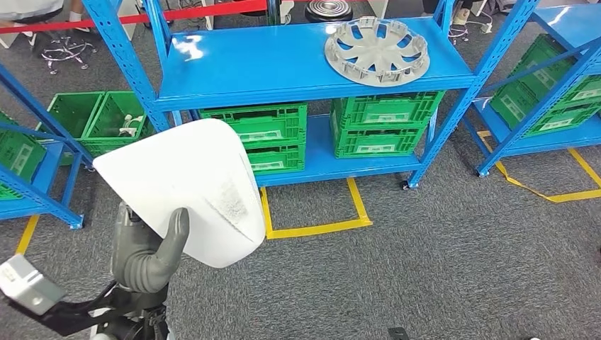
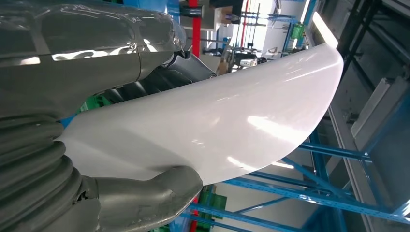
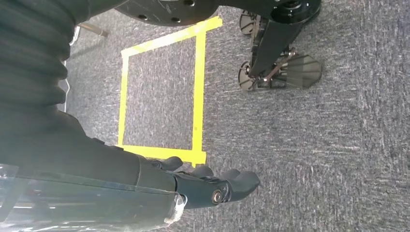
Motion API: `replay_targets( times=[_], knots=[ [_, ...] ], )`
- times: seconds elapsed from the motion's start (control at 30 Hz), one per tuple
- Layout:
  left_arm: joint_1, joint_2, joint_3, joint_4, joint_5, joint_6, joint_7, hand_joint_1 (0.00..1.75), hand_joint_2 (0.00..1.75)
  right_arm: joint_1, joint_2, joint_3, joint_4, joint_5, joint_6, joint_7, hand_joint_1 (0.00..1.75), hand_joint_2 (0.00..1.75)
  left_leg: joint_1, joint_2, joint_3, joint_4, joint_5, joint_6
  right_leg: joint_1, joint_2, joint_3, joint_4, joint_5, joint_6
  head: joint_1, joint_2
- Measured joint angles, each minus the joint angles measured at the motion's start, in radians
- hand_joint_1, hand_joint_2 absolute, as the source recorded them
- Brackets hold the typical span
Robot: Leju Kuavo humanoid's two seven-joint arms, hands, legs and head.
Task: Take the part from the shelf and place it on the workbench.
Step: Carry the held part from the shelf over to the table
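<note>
While the left robot hand [image 1: 150, 255] grips the white part [image 1: 188, 188] from below, thumb pressed on its near face and the darker fingers behind it, the part is held up in the air in front of the robot, clear of the blue shelf [image 1: 283, 64]. The left wrist view shows the same hold: the thumb [image 2: 150, 198] under the glossy curved shell [image 2: 217, 125]. The right robot hand [image 3: 212, 186] hangs beside the body over the grey carpet [image 3: 314, 145], holding nothing, its fingers loosely extended. Beyond, a grey wheel cover [image 1: 377, 49] lies on the shelf's top board, green crates [image 1: 386, 124] below. Judging from this, the pick-up is done; carrying the part to the bench and setting it down is left.
</note>
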Motion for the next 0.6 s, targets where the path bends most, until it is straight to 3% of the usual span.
replay_targets(
  times=[0.6],
  knots=[
    [0.020,0.000,0.000,-0.015,-0.019,0.017,-0.011,1.75,1.75,0.000,-0.001,0.002,-0.007,0.000,0.008,-0.032,0.00,1.75,0.003,0.001,0.000,-0.001,-0.001,-0.003,0.001,0.001,0.001,0.000,-0.001,-0.002,0.001,0.000]
  ],
)
